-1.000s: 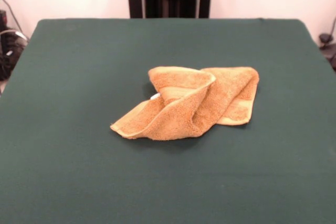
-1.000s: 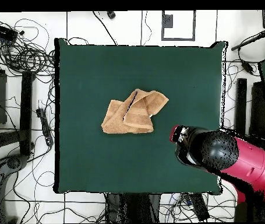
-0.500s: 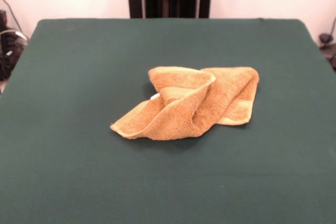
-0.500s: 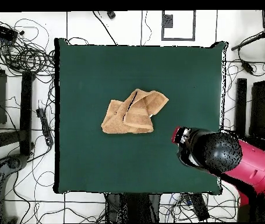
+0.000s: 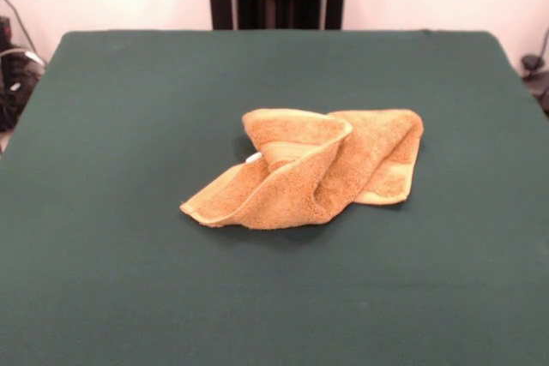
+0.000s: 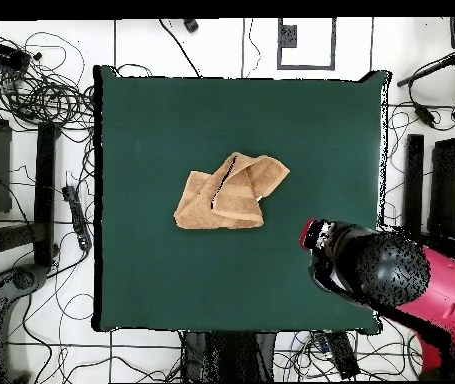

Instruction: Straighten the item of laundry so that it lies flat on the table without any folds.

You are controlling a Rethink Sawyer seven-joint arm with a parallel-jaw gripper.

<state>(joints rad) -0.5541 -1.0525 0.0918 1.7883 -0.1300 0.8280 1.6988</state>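
Note:
The item of laundry (image 5: 309, 169) is a golden-tan towel lying crumpled near the middle of the green table (image 5: 129, 83), folded over itself with a raised ridge and a small white tag at its left. From overhead the towel (image 6: 229, 192) sits just left of the centre of the table (image 6: 171, 120). The red and black arm reaches over the table's lower right corner. Its end with the gripper (image 6: 311, 238) hangs well to the lower right of the towel, apart from it. The arm does not show in the front view.
Tangled cables (image 6: 41, 90) cover the floor to the left of the table and along its bottom edge. Black stands (image 6: 413, 190) rise on the right side.
In the overhead view the arm has drawn back a little toward the lower right, away from the towel. The towel has not moved.

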